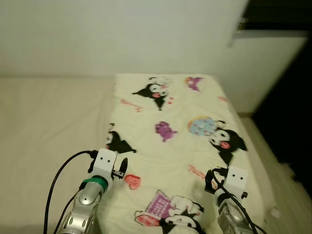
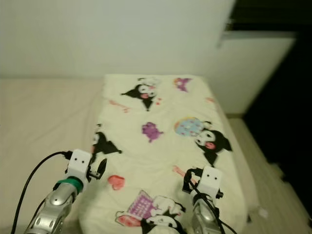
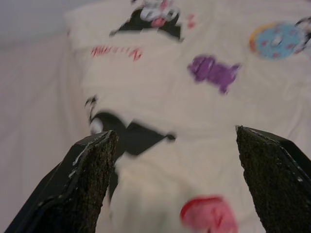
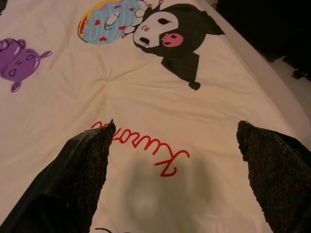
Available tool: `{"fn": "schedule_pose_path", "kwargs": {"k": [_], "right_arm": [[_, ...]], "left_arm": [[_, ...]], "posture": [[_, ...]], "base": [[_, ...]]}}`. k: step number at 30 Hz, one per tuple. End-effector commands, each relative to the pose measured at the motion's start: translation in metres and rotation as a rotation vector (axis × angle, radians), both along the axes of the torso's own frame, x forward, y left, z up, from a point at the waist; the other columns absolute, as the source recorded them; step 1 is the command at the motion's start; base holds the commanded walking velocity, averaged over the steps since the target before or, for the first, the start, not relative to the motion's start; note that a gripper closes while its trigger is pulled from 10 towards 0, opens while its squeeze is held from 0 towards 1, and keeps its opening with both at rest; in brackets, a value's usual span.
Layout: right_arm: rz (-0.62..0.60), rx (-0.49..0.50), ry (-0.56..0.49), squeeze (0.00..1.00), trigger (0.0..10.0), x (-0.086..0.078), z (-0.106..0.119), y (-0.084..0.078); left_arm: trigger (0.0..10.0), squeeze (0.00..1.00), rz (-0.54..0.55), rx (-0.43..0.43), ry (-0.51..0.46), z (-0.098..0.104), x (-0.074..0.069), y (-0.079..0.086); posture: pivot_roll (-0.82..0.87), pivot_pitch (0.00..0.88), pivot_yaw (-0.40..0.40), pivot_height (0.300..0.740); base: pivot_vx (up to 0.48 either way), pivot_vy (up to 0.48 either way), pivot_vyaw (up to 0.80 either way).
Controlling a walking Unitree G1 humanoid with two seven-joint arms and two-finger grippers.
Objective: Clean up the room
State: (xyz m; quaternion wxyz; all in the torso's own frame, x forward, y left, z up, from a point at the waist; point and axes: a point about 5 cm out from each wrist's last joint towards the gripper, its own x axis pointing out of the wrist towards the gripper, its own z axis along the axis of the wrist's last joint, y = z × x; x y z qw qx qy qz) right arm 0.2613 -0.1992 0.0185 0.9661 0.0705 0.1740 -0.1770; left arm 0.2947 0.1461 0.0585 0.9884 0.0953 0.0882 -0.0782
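A cream blanket printed with black cartoon figures, a purple figure and a blue doughnut lies spread over the bed, slightly wrinkled. My left gripper hovers over the blanket's near left edge, open, with nothing between its black fingers. My right gripper hangs over the near right part, above red lettering, open and empty. Both silver arms come up from the lower edge: the left arm and the right arm.
A plain beige sheet covers the bed to the left of the blanket. A white wall stands behind. On the right are pale floor, a small white object and a dark opening.
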Motion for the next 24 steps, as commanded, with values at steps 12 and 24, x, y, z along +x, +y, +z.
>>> {"fn": "schedule_pose_path", "kwargs": {"k": [12, 24], "right_arm": [[-0.039, 0.014, 0.004, 0.00, 10.0, -0.004, -0.001, -0.003], [-0.006, 0.003, 0.011, 0.00, 10.0, -0.004, -0.002, 0.002]], "left_arm": [[10.0, 0.00, -0.040, -0.010, 0.055, -0.008, -0.001, -0.010], [10.0, 0.00, -0.009, -0.041, 0.066, -0.013, -0.006, -0.007]], "posture": [[-0.01, 0.000, 0.100, 0.740], [0.00, 0.000, 0.078, 0.740]], "base": [[0.000, 0.000, 0.00], [-0.123, 0.000, 0.00]]}}
